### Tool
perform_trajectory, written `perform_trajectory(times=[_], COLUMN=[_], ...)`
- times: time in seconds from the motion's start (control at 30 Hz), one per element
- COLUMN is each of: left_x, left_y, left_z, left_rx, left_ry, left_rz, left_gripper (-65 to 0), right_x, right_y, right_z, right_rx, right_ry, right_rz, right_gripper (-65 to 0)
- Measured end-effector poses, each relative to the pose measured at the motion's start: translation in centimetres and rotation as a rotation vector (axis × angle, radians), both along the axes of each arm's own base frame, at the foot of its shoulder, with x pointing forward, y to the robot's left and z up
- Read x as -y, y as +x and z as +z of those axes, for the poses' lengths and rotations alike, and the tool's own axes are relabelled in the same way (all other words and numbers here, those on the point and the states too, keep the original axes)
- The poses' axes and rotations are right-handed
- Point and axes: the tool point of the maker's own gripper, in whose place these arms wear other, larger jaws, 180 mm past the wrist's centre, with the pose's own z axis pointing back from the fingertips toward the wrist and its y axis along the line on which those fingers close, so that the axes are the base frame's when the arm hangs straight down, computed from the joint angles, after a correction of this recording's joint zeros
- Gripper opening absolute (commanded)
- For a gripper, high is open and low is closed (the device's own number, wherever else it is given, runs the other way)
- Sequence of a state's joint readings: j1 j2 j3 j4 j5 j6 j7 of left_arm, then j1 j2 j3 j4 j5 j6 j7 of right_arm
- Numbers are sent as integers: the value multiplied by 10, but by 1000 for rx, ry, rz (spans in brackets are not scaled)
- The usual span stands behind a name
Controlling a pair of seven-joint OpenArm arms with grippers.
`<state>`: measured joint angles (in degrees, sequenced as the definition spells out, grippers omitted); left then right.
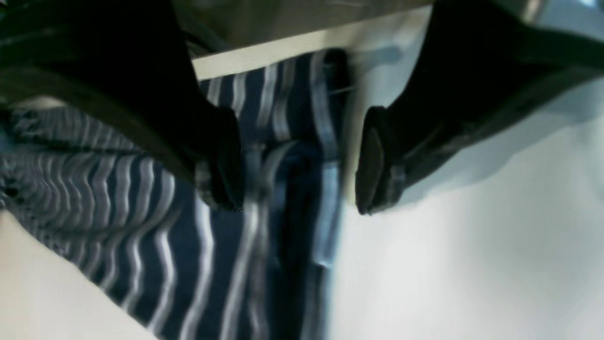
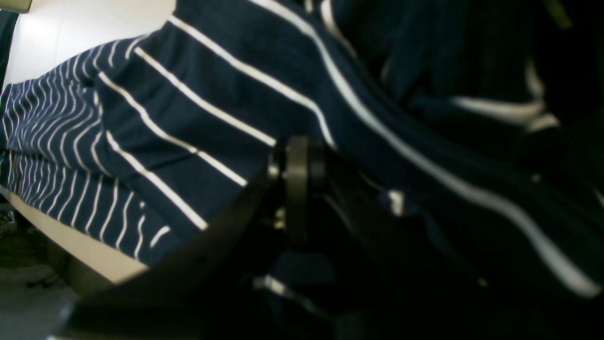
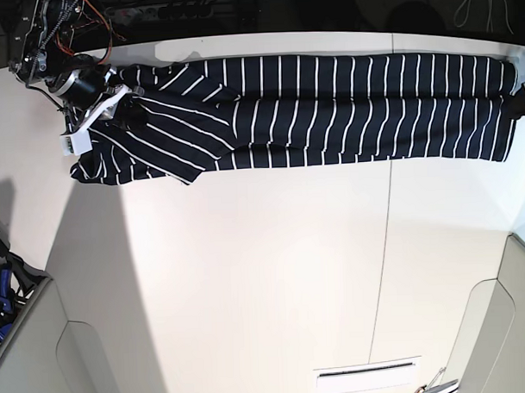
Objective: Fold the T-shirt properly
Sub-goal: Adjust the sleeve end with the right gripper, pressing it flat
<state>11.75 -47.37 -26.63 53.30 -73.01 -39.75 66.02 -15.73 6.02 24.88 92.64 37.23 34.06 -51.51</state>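
The T-shirt (image 3: 328, 108), dark navy with thin white stripes, lies stretched in a long band across the far part of the white table (image 3: 265, 274). At the base view's left end my right gripper (image 3: 126, 105) is shut on a folded-over part of the cloth. In the right wrist view the fabric (image 2: 212, 108) drapes over that gripper (image 2: 302, 189) and hides most of it. At the right end my left gripper (image 1: 299, 163) stands open over the shirt's edge (image 1: 283, 189), with one finger (image 1: 226, 160) above the cloth and the other over bare table. In the base view only a sliver of that arm shows.
The table's far edge (image 3: 326, 37) runs just behind the shirt. Cables and electronics (image 3: 58, 22) sit at the back left. A seam (image 3: 389, 244) crosses the tabletop, and a white strip (image 3: 368, 376) lies near the front. Grey panels (image 3: 35, 342) flank the front corners.
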Motion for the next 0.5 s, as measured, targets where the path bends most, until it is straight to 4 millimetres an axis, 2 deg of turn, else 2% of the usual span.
perform_trajectory(times=[0.1, 0.23, 0.3, 0.37, 0.5], left_x=[13, 19, 22, 25, 39], left_y=[2, 3, 3, 5, 8], left_z=[-2, -5, -6, -6, -5], left_rx=[18, 30, 36, 50, 76], left_ry=[-58, -79, -90, -109, -181], left_rz=[10, 14, 19, 27, 42], left_gripper=[-242, -245, -274, -361, -610], right_x=[0, -1, -1, -1, -3], right_y=[0, 0, 0, 0, -1], right_z=[0, 0, 0, 0, 1], right_rx=[0, -1, 0, 0, -6], right_ry=[0, 6, 6, 6, 22], right_rz=[0, 0, 0, 0, 0], right_gripper=[-650, -650, -650, -650, -650])
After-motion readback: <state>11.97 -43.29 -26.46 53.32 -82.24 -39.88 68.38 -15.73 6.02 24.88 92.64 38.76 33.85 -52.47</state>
